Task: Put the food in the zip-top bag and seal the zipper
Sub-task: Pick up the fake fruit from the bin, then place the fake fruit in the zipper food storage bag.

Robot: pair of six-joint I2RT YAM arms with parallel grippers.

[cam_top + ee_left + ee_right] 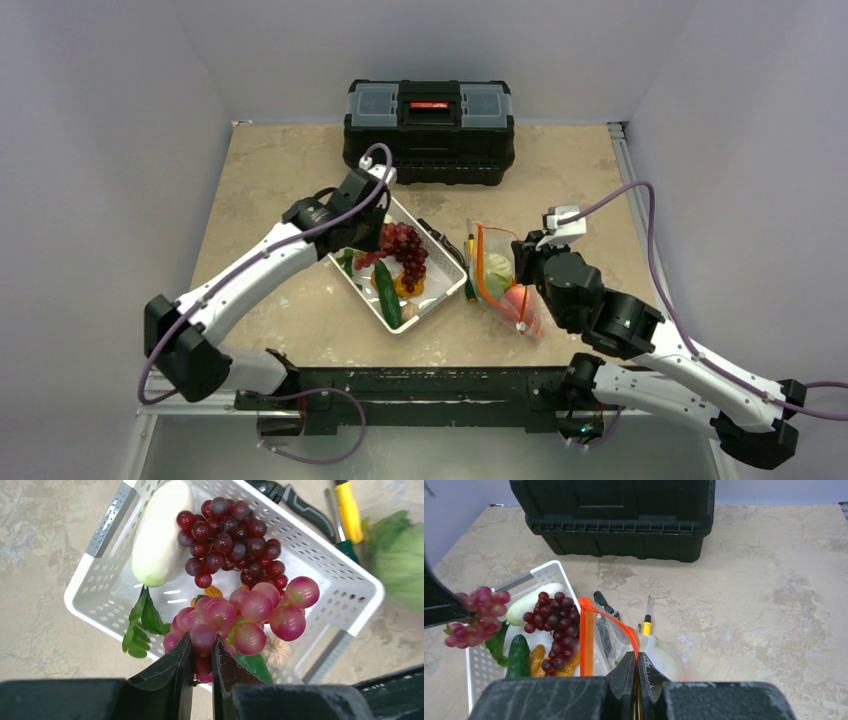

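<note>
Basket (95, 587), centre-left in the top view, with the bag (616, 640) just to its right. Left end effector (201, 645) is clenched on the pink grapes (250, 612), held above the basket. Right end effector (636, 662) pinches the zipper (585, 635), propping the mouth open. Advice: carry the bunch across high and release it well inside the mouth.

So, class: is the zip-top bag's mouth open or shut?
Open: the zip-top bag has its zipper strips apart, one pinched by the right gripper.

Overhead from behind, left wrist close above basket (95, 592), right wrist low toward toolbox (619, 510), seemingly level, basket shared
</note>
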